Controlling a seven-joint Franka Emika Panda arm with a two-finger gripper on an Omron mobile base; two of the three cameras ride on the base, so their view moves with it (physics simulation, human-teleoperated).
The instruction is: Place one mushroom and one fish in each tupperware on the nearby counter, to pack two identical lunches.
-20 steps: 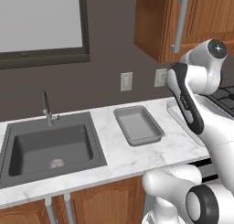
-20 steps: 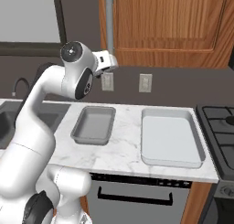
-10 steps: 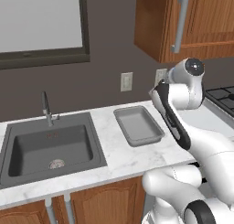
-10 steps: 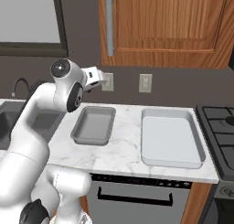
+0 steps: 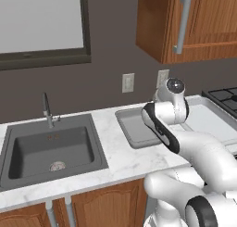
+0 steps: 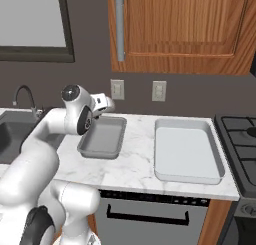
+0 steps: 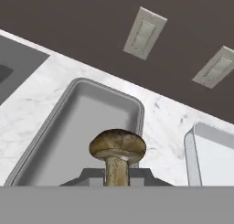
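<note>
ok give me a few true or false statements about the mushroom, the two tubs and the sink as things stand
1. The gripper is shut on the mushroom. True.
2. A fish already lies in the darker tub. False: nothing lies in that tub.
3. The paler tub sits between the darker tub and the stovetop. True.
4. The mushroom rests on the floor of the paler tub. False: it is held up in the gripper, in front of the darker tub in the hand view.
5. The sink is full of water. False: its basin is dry, with the drain in plain sight.
</note>
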